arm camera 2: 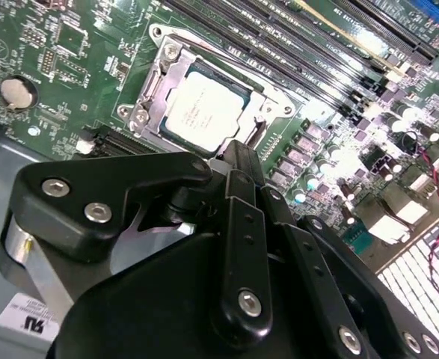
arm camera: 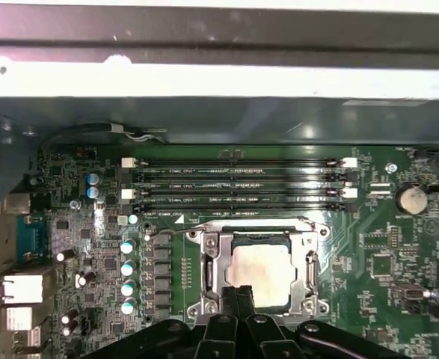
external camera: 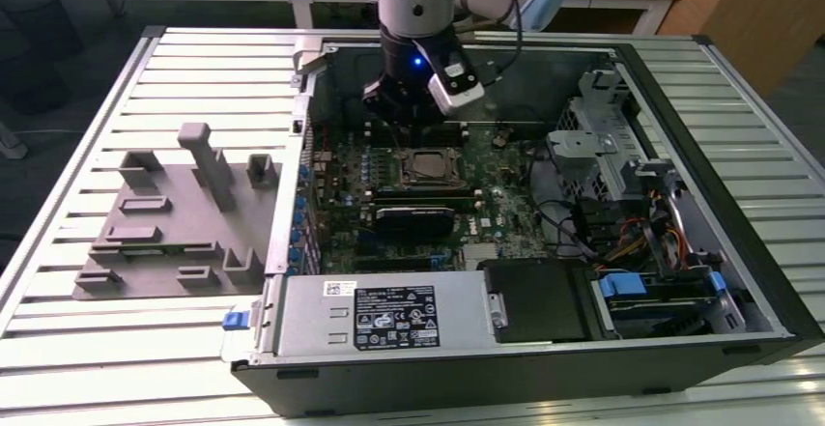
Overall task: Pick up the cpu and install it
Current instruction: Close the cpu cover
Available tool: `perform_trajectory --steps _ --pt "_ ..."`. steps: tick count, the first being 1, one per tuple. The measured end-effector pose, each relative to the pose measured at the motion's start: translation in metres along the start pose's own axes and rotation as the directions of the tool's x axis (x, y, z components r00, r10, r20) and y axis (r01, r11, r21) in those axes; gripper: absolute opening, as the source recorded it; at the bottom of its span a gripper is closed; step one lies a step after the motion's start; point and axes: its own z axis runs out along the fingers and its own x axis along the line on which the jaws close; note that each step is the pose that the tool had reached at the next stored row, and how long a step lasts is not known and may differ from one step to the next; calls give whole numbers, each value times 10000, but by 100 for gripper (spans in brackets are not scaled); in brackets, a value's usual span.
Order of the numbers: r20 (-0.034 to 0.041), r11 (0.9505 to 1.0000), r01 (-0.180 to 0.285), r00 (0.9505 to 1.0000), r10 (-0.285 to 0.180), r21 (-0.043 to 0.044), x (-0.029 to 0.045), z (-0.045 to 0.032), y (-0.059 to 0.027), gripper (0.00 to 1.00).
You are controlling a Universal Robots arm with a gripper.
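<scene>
One cpu (arm camera: 262, 274), lower centre of frame, seated in its socket frame (arm camera: 204, 258). Your gripper (arm camera: 238, 293) hovers just above, fingers pressed together, empty. Placement looks done; moving off calls for a straight lift.

A table (external camera: 116, 368) topped with pale ribbed metal slats carries everything, its grooves running across the exterior view from left to right. On the exterior view's right and middle, a black computer case (external camera: 516, 380) lies flat on its side with the open side facing up and covers most of the slats there. On the exterior view's left, a grey plastic fixture plate (external camera: 155, 252) lies flat on the slats just beside the case's wall, with several upright blocks (external camera: 197, 151) of differing heights rising from it, and bare slats show around its other edges.
</scene>
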Motion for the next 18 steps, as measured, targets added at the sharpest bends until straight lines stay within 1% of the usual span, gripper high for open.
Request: perform_trajectory --steps 4,6,9,15,16,18 --pt "8 10000 0 10000 0 -1 0 -1 0 11" --pt "5 10000 -1 10000 1 2 -12 -1 1 11" --pt "-1 10000 -1 10000 1 1 -72 2 2 11" --pt "-51 10000 0 10000 0 2 -241 12 8 11" --pt "-57 10000 0 10000 0 3 -260 13 9 11" --pt "-62 10000 -1 10000 1 6 -265 8 8 11"
